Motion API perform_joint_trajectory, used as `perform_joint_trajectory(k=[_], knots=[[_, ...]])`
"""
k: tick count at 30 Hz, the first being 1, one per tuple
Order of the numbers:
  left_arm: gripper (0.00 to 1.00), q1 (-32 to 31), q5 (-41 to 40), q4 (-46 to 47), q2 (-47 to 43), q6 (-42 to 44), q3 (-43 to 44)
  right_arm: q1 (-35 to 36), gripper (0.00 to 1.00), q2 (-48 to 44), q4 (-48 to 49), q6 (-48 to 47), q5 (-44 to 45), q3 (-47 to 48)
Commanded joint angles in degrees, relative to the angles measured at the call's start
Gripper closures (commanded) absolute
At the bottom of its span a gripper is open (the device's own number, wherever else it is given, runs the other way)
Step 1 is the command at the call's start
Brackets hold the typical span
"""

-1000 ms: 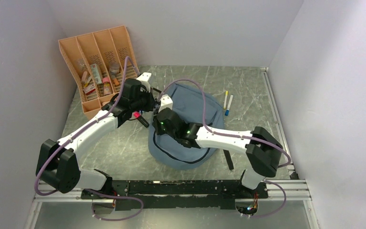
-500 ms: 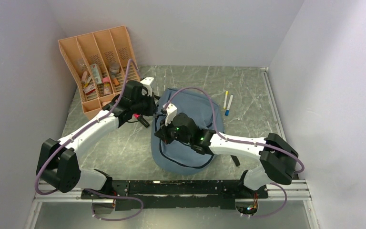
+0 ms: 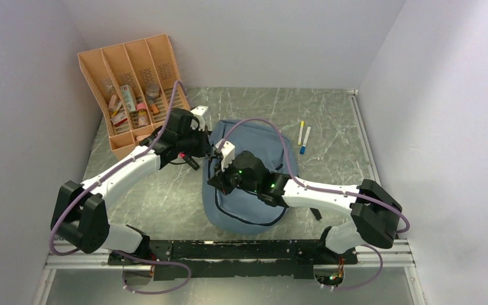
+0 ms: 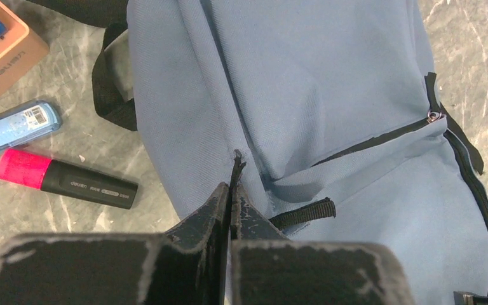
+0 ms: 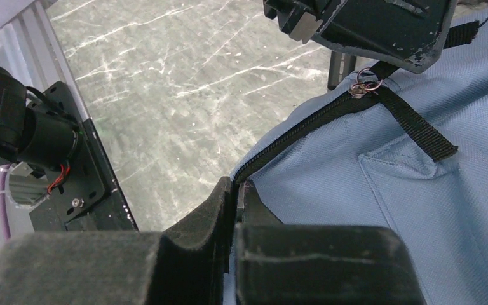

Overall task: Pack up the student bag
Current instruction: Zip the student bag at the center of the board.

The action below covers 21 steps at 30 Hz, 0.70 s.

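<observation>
The grey-blue student bag [image 3: 262, 143] lies in the middle of the table, front up. My left gripper [image 3: 208, 143] is at its upper left edge. In the left wrist view the left gripper [image 4: 232, 186] is shut on a thin dark strip at the bag's [image 4: 318, 82] edge. My right gripper [image 3: 218, 171] is at the bag's left side. In the right wrist view the right gripper [image 5: 236, 184] is shut on the bag's [image 5: 419, 210] dark zipper edge. A zipper pull [image 5: 362, 89] with a black strap lies just beyond.
An orange organiser [image 3: 133, 79] with small items stands at the back left. A pink-capped highlighter [image 4: 63, 181] and a blue object [image 4: 13, 127] lie left of the bag. Two markers [image 3: 303, 136] lie to the bag's right. Walls close in three sides.
Both grippers have moved a little toward the front, the left one onto the bag's edge. The bag has shifted a little toward the front, its shape much the same.
</observation>
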Motion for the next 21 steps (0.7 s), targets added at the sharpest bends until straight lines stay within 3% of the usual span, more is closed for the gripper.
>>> perform_joint_trajectory(k=[1, 8, 10, 12, 17, 21], knots=[[0.9, 1.33, -4.96, 11.12, 0.85, 0.95, 2.45, 3.23, 0.97, -0.9, -2.26, 1.06, -7.7, 1.4], [0.51, 1.34, -8.97, 9.98, -0.77, 0.28, 2.23, 3.17, 1.0, 4.26, -6.46, -1.77, -0.37, 5.76], [0.44, 1.33, -11.55, 9.39, -1.43, -0.04, 2.13, 3.19, 0.97, 4.88, -7.34, -3.09, 0.2, 5.8], [0.41, 1.33, -14.35, 8.54, -1.81, -0.52, 2.18, 3.18, 0.92, 4.61, -7.77, -3.74, 0.51, 5.23], [0.38, 1.66, -17.36, 7.29, -1.7, -1.35, 2.5, 3.06, 0.61, 1.13, -8.62, -3.96, 2.32, 3.37], [0.37, 1.88, -15.84, 7.8, -1.76, -1.01, 2.55, 2.96, 0.54, -3.56, -8.04, -4.14, 1.54, 2.5]])
